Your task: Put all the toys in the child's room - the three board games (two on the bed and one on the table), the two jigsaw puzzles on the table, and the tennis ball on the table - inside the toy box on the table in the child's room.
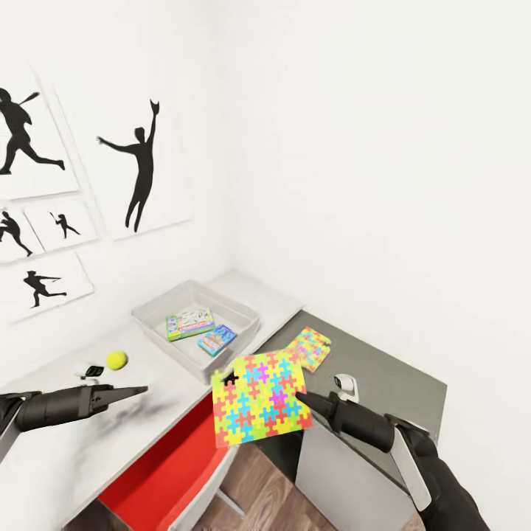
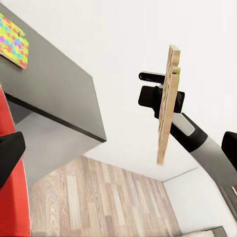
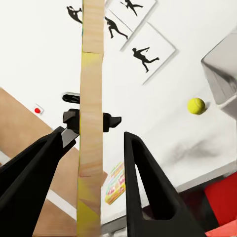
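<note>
Your right gripper (image 1: 301, 398) clamps one jigsaw puzzle (image 1: 259, 398) in mid-air beside the table (image 1: 66, 450); a second puzzle (image 1: 310, 348) lies on the dark cabinet (image 1: 391, 383). Two board games (image 1: 190, 323) sit in the toy box (image 1: 243, 313), one tennis ball (image 1: 116, 359) on the table. Left gripper (image 1: 140, 391): empty.

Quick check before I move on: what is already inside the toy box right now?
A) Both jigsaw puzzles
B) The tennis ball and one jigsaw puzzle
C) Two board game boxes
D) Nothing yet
C. In the head view, the grey toy box holds a green-edged board game and a blue board game, while the tennis ball sits on the table beside it.
</note>
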Controlling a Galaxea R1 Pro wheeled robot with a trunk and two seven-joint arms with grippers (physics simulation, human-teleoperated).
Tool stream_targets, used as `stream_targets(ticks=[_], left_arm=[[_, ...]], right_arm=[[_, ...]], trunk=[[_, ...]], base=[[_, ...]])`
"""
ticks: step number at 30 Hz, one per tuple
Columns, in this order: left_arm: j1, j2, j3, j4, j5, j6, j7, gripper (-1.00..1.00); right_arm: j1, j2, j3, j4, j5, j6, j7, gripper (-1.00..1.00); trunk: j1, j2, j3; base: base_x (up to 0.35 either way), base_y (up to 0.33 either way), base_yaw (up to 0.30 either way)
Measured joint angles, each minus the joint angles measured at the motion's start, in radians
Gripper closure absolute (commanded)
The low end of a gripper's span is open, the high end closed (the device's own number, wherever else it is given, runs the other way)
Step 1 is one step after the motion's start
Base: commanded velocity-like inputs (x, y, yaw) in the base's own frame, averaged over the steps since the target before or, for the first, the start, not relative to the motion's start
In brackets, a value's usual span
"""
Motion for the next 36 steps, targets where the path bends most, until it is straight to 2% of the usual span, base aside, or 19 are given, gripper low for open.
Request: stream_targets(ticks=[8,24,36], left_arm=[[0.000,-0.001,0.000,0.000,0.000,-0.001,0.000,-1.00],[0.000,-0.002,0.000,0.000,0.000,-0.001,0.000,-1.00],[0.000,-0.002,0.000,0.000,0.000,-0.001,0.000,-1.00]], right_arm=[[0.000,0.000,0.000,0.000,0.000,0.000,0.000,1.00],[0.000,-0.001,-0.001,0.000,0.000,0.000,0.000,1.00],[0.000,-0.001,-0.002,0.000,0.000,0.000,0.000,1.00]], trunk=[[0.000,0.000,0.000],[0.000,0.000,0.000],[0.000,0.000,0.000]], base=[[-0.032,0.018,0.286],[0.092,-0.065,0.288],[0.040,0.101,0.291]])
